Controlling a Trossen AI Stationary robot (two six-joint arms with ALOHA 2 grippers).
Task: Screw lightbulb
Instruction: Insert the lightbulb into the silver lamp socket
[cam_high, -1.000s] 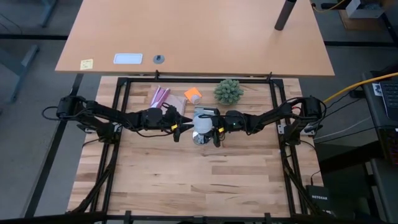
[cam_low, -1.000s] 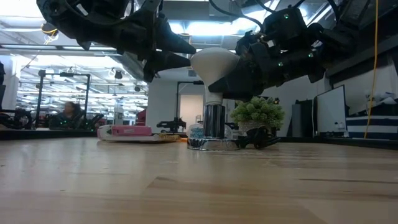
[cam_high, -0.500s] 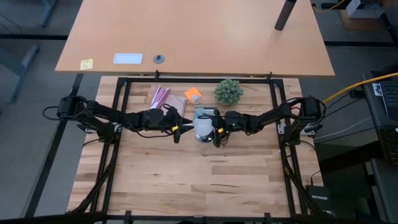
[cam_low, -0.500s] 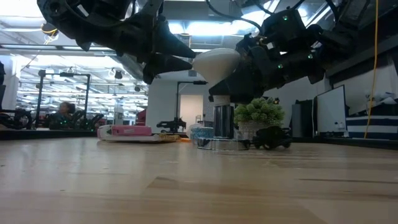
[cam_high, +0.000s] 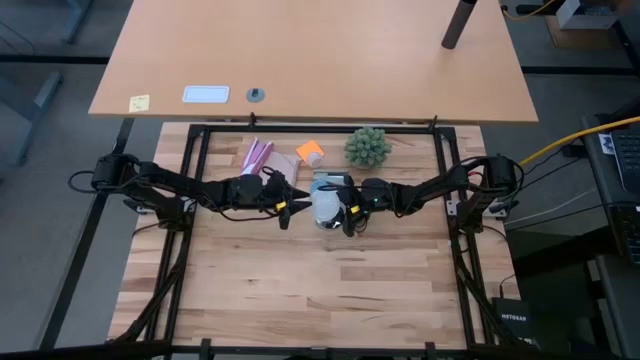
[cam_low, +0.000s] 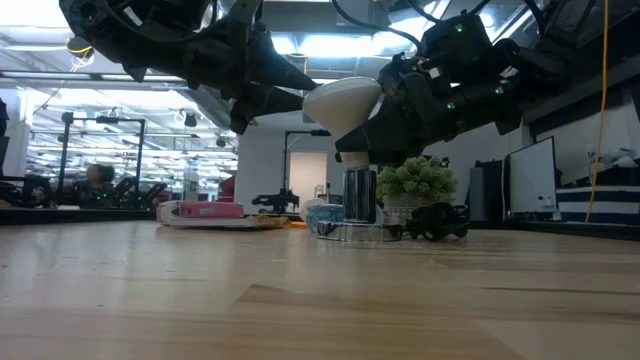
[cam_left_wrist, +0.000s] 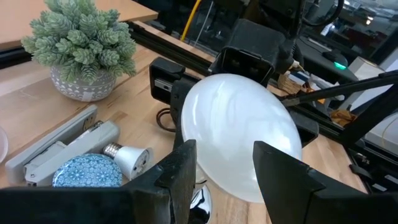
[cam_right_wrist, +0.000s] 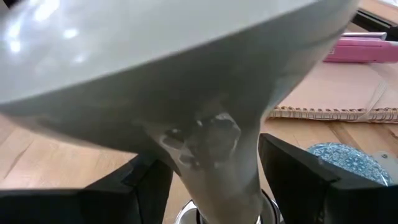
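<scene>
The lightbulb (cam_high: 325, 205), a frosted white globe (cam_low: 343, 103) on a narrower neck (cam_right_wrist: 214, 155), stands tilted over the shiny silver socket (cam_low: 358, 195). Its globe leans toward the left arm, and its foot reaches down to the socket's mouth. My right gripper (cam_right_wrist: 214, 174) comes from the table's right, its open fingers standing on either side of the neck. My left gripper (cam_left_wrist: 224, 152) is open and faces the globe (cam_left_wrist: 239, 134) from the table's left, its fingertips (cam_low: 303, 88) close to the globe's side. My right gripper has the bulb's neck between its open fingers, which come nearly level from the table's right. I cannot tell whether a finger touches the neck. My left gripper's fingertips are close to the globe, and I cannot tell whether they touch it.
A green spiky plant in a pot (cam_high: 367, 147) stands behind the socket. An orange item (cam_high: 310, 153) and pink items (cam_high: 258, 155) lie at the far left of it. A small spare bulb and a blue patterned disc (cam_left_wrist: 87, 174) lie beside the socket. A black cord (cam_low: 435, 222) runs off toward the right arm.
The lightbulb has tipped from upright on the socket to a slant, its globe swinging toward the left arm. The silver socket has slid a little toward the right arm. Both arms have stayed where they were.
</scene>
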